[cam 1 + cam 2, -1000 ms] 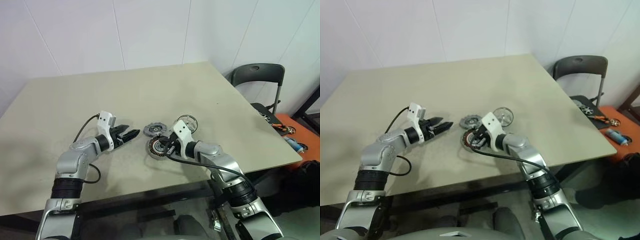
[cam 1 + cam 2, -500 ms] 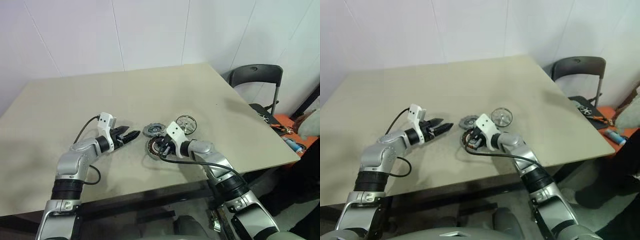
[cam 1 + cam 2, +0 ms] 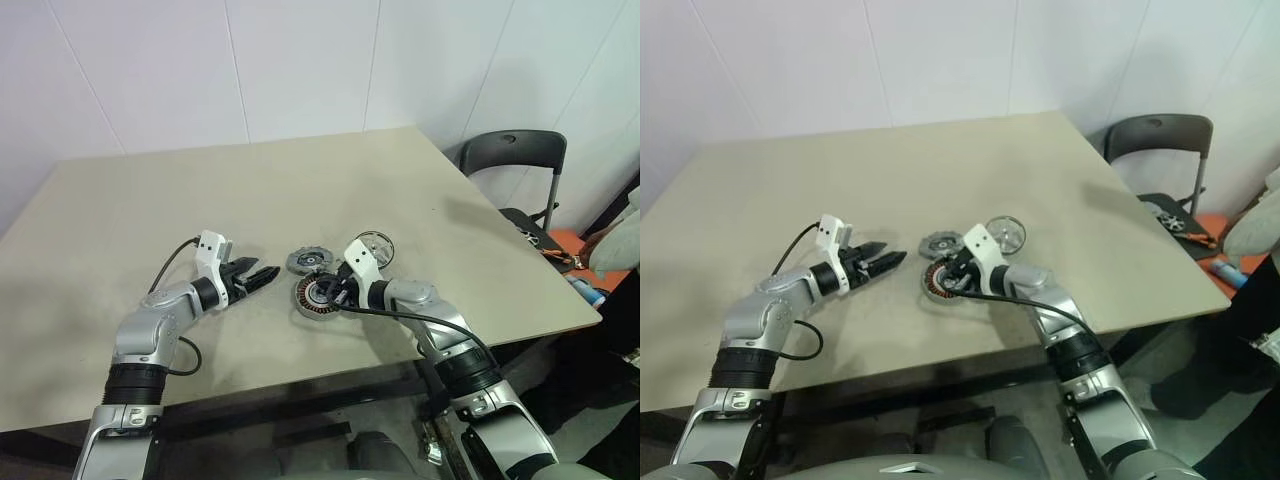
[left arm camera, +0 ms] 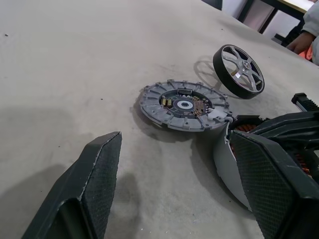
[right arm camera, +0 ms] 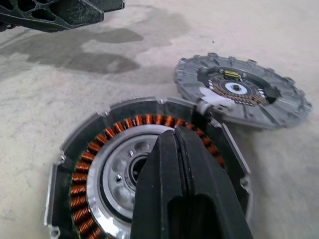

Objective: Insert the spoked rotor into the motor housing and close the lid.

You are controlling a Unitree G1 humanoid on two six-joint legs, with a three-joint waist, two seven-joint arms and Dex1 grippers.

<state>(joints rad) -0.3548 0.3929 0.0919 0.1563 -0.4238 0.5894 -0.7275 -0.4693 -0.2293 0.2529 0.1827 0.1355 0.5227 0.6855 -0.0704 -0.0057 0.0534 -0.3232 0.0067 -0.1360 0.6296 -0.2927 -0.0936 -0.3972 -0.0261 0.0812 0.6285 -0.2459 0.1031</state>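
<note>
The motor housing point(image 3: 313, 297), a squat silver-grey ring with copper windings point(image 5: 94, 149), lies on the table near its front. My right gripper point(image 3: 335, 292) is shut, its tips point(image 5: 172, 134) over the housing's central hub; whether they touch it I cannot tell. Just behind the housing lies the lid point(image 3: 307, 261), a flat grey disc with a small hub point(image 4: 184, 104). To its right the spoked rotor point(image 3: 373, 246) stands tilted on its edge point(image 4: 239, 71). My left gripper point(image 3: 262, 273) hangs open and empty left of the housing, pointing at it point(image 4: 174, 139).
The beige table point(image 3: 200, 190) ends close behind my arms at its front edge. A black chair point(image 3: 515, 150) stands at the right. Beside it an orange surface point(image 3: 572, 258) holds tools, and a person point(image 3: 620, 245) stands at the right edge.
A person has come into view at the right edge. Both grippers stay as they were, the left open, the right shut over the housing.
</note>
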